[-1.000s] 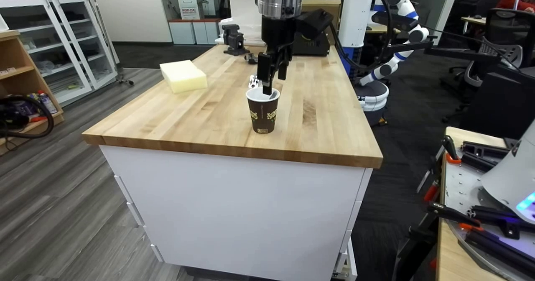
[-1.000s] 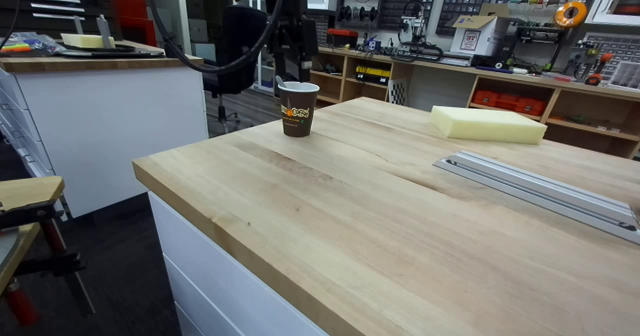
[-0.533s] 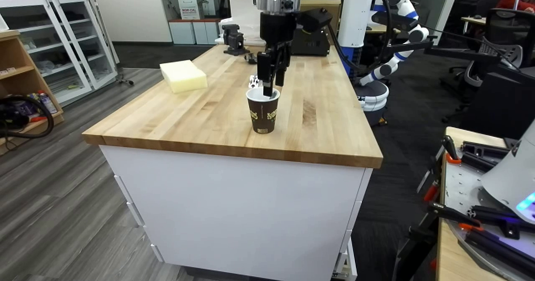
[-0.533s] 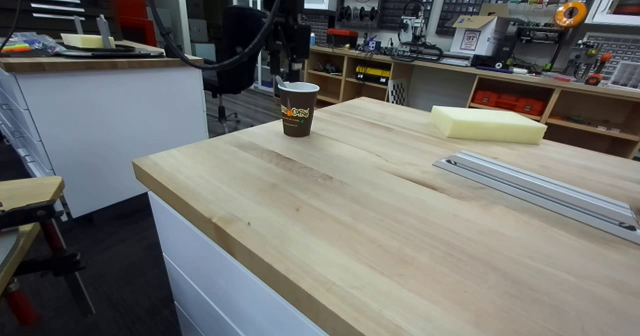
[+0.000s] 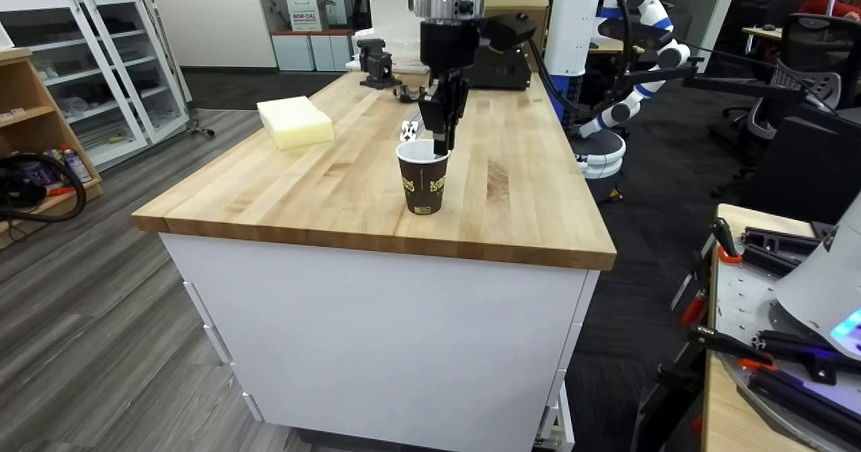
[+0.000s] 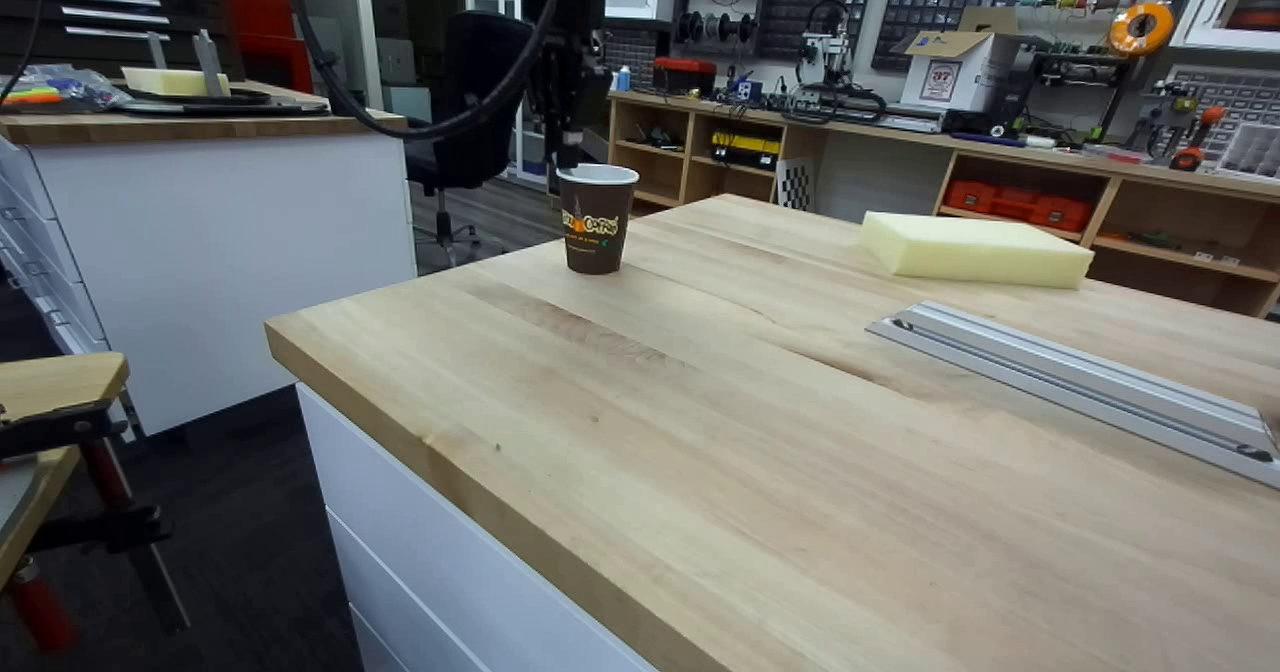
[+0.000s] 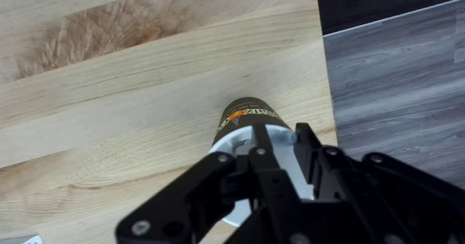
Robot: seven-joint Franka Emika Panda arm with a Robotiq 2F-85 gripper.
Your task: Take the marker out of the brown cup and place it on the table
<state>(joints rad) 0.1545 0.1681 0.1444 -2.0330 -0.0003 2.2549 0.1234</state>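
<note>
Marker (image 7: 287,137) rests inside the cup (image 5: 424,186), its pale, blurred end showing by the cup's rim in the wrist view; in both exterior views the tool (image 7: 280,128) hides it. The cup stands upright on the surface (image 5: 518,196).

The tool points down over the cup, tips by the rim, its fingers (image 7: 304,137) parted, with the marker's end in the gap. I cannot tell whether either one touches it; it looks lined up rather than gripped.

I judge the step in hand to be the grasp, with the marker not yet out. Next calls for closing on that end without pinching the cup's wall, then rising straight until the marker clears the cup, and laying it down beside the cup. Any sideways drag would likely tip the cup. The block (image 6: 978,252), well apart from the cup, should not interfere.
</note>
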